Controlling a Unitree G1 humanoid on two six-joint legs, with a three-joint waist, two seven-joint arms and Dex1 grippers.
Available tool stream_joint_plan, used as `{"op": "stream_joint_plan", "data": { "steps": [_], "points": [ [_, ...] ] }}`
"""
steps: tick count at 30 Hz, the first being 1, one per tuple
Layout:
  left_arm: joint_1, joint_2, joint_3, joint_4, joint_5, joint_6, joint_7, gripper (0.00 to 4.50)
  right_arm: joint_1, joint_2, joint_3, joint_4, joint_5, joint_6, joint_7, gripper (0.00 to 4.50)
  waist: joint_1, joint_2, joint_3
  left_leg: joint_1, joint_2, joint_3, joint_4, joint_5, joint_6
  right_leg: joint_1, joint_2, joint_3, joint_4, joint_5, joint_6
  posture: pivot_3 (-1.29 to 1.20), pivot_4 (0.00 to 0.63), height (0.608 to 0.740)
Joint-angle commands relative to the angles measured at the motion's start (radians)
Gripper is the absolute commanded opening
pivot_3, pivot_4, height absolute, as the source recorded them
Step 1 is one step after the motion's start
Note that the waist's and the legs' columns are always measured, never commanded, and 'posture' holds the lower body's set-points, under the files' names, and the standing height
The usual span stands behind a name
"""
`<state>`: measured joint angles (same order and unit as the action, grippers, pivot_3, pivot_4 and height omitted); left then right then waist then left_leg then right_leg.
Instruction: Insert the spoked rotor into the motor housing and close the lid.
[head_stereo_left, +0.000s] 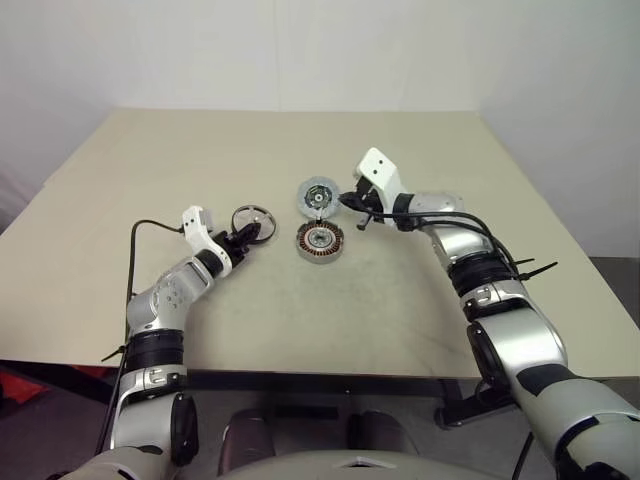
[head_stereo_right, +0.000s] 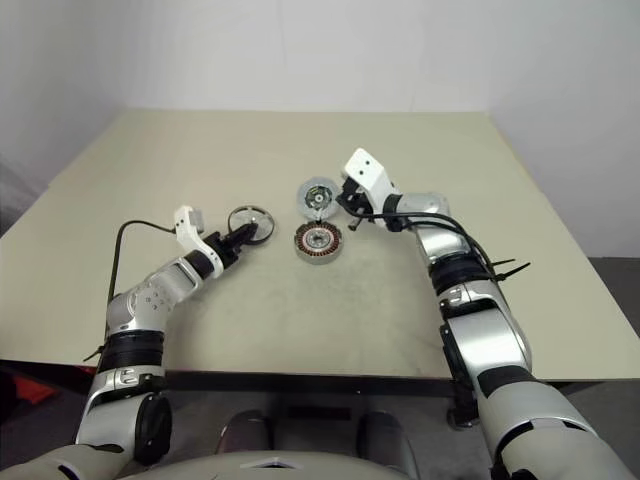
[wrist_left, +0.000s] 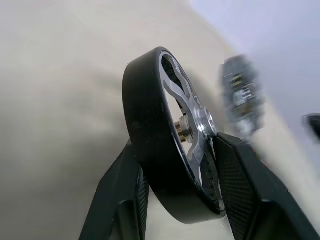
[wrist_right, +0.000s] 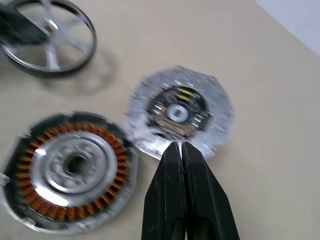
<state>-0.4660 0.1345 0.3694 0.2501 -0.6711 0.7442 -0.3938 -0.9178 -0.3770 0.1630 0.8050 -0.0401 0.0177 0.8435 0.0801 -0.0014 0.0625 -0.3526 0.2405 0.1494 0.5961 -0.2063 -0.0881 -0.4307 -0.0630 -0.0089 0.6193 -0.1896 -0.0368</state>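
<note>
Now the spoked rotor (wrist_left: 170, 135) is gripped roughly flat by the left fingers (wrist_left: 245, 190), left of the motor housing (head_stereo_left: 319, 241); the right fingers (wrist_right: 182, 190) are closed at the lid (wrist_right: 179, 112).

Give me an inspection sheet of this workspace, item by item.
Surface: beige table, bare around the parts.
Job's things: spoked rotor held roughly flat; motor housing flat, coils showing; lid open beside it.
Clutter: nothing seen.
Grippers: left gripper shut on the rotor; right gripper shut, empty, its tip at the lid's edge.
Cables: black cable on the left arm.
Surroundings: pale wall.
</note>
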Motion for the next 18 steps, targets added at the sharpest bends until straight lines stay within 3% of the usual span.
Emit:
{"op": "stream_joint_plan", "data": {
  "steps": [1,8,18],
  "points": [
    [-0.065,-0.035,0.003,-0.072,-0.075,0.024,0.018,1.58,-0.051,-0.046,-0.028,0.036,-0.015,-0.046,-0.024,0.0,0.0,0.0,0.0,0.0,0.0,0.0,0.0,0.0,0.0,0.0,0.0,0.0,0.0,0.0,0.0,0.0,0.0,0.74],
    [-0.127,-0.076,-0.079,-0.043,-0.107,0.13,0.001,1.58,-0.06,-0.07,-0.026,0.06,-0.03,-0.063,-0.057,0.0,-0.011,-0.001,0.001,-0.001,0.0,0.0,0.0,0.0,0.001,0.0,0.001,0.001,0.0,0.0,0.0,0.0,0.0,0.74],
    [-0.173,-0.064,-0.063,0.072,-0.137,0.24,0.01,1.58,-0.036,-0.078,-0.032,0.018,-0.026,-0.045,-0.069,0.0,-0.009,-0.001,0.001,0.0,0.0,0.0,0.0,0.0,0.001,0.0,0.001,0.001,0.0,0.0,0.0,0.0,0.0,0.74]
  ]
}}
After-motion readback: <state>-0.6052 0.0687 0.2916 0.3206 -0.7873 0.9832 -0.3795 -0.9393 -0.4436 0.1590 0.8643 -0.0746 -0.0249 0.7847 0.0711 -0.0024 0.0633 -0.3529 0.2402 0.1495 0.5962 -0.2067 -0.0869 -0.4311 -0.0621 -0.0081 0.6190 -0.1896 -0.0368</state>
